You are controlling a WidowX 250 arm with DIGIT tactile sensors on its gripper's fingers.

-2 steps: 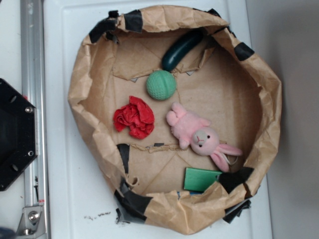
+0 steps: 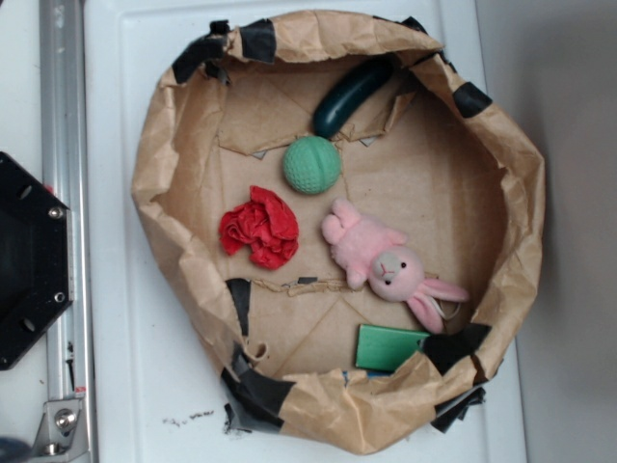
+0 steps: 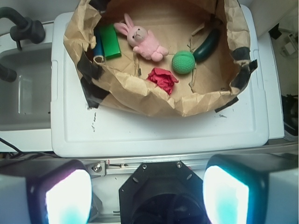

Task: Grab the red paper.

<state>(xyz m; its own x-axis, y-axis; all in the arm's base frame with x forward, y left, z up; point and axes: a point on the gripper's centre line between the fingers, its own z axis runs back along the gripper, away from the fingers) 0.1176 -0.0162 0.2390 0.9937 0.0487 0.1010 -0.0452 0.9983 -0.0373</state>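
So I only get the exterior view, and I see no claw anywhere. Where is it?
Observer: In the wrist view the claw is open, over the black base, outside the paper bag.
Operator: Does it see the red paper?
Observer: Partly; the bag's near wall hides the lower edge of the red paper.
Operator: Anything else I miss?
Observer: A blue thing beside the green block.

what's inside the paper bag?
Bag holds red paper, green ball, pink bunny, dark cucumber, green block. Bag rim hides the block's lower edge.
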